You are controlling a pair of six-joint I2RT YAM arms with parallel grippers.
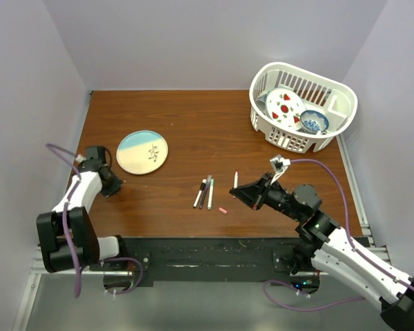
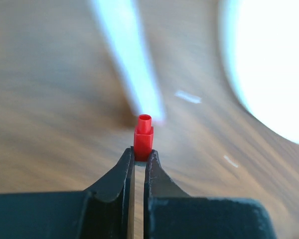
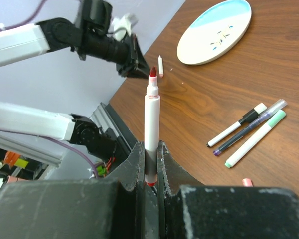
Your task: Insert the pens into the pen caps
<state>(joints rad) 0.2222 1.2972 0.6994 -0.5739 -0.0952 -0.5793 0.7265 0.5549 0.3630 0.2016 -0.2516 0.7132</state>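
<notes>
My left gripper is shut on a small red pen cap, held just above the table; in the top view the gripper sits at the left, below the plate. A blurred white pen lies right ahead of it. My right gripper is shut on a white pen with a red tip, held upright; the top view shows it right of centre. Three pens lie together mid-table: white with black, dark purple, white with green. A pink cap lies near them.
A round blue-and-cream plate lies at the left, just beyond the left gripper. A white basket with dishes stands at the back right. The table's near edge and a black rail run below the pens.
</notes>
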